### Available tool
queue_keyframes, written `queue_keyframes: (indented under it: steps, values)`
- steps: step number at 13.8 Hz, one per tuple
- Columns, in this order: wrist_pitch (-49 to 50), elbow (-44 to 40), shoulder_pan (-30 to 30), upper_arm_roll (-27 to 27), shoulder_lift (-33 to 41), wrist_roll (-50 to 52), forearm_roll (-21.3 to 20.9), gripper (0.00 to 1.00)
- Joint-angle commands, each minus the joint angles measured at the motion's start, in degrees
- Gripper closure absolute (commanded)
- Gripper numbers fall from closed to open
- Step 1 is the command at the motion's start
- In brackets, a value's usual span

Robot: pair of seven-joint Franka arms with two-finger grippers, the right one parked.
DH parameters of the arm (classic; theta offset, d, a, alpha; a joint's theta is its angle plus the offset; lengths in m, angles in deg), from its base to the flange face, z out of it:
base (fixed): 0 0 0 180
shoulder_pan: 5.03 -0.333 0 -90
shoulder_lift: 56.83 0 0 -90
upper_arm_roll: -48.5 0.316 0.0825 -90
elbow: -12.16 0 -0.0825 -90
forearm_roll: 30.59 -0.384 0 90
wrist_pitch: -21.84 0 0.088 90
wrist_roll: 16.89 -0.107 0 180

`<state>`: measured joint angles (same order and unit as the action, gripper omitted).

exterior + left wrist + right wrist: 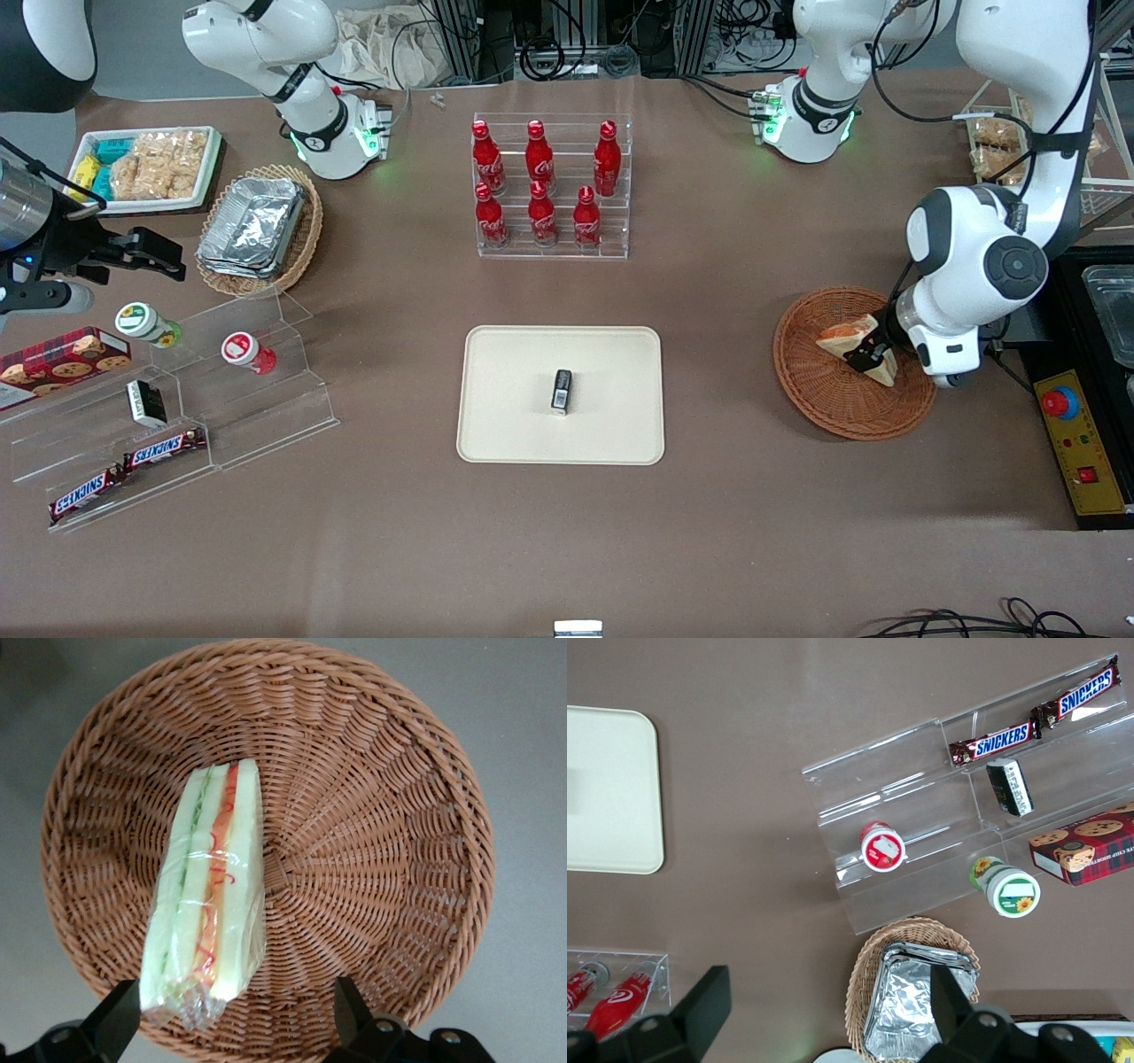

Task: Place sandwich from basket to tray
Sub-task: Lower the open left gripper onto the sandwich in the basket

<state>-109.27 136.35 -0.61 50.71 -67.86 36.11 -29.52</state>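
The pincer (869,354) hangs over the basket (819,390), directly above the sandwich (846,337), with its two fingers (115,1023) spread apart. In the left wrist view one finger sits just beside the wrapped corner of the sandwich (213,904); the other is well apart from it, above bare wicker. Contact between finger and wrap cannot be determined.

The sandwich lies inside the basket (381,842), off the basket's centre, filling edge up.

Bare brown surface (718,372) separates the basket from the tray (514,425), which lies toward the parked arm's end from the basket. A small dark box (561,391) stands near the middle of the tray; the rest of the tray is bare.

An acrylic rack (551,248) holding six red bottles (542,213) stands farther from the front camera than the tray.
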Motion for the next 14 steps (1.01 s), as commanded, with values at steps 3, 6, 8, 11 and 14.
queue_keyframes:
  steps: [3, 6, 8, 11, 14]
  values:
    - [0.8, 1.8, 0.6, 0.3, 1.0, 1.7, -0.8, 0.01]
    - [0.8, 2.5, 0.2, 0.4, 1.0, 1.8, -2.2, 0.01]
    - [0.3, 2.5, 0.2, 0.5, -0.1, 2.1, -2.2, 0.01]
    - [-0.2, 2.6, 0.1, 0.5, -1.1, 2.1, -2.4, 0.01]
    - [-1.2, 2.6, 0.1, 1.0, -2.2, 2.2, -2.4, 0.01]
